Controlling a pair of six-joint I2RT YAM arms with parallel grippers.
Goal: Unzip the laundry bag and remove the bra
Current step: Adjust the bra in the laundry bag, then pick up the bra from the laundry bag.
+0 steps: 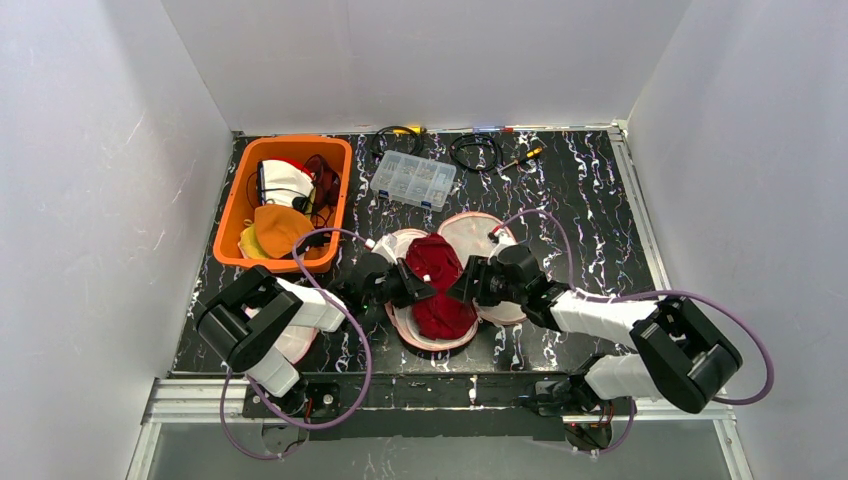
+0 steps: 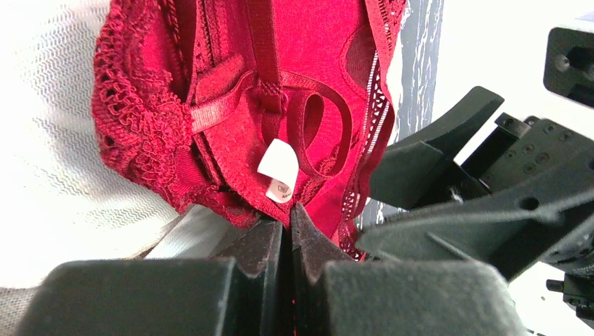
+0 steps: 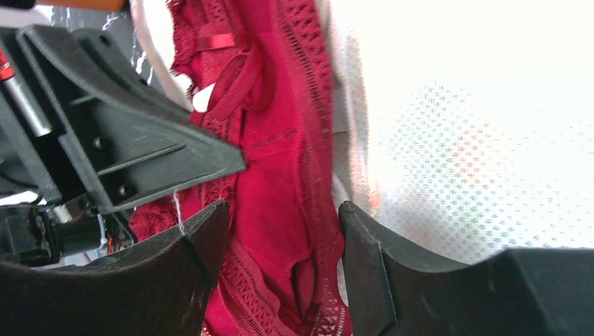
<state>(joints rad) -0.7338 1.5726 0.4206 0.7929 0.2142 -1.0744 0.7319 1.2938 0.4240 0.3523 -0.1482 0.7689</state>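
The bra [image 1: 441,303] lies with its long axis running near-to-far.

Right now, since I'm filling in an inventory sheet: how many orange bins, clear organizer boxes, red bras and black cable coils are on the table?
Orange bin: 1
Clear organizer box: 1
Red bra: 1
Black cable coils: 2
Total: 5

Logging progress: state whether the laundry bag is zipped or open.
Open: the laundry bag has its white mesh halves spread apart, with the red bra exposed between them.
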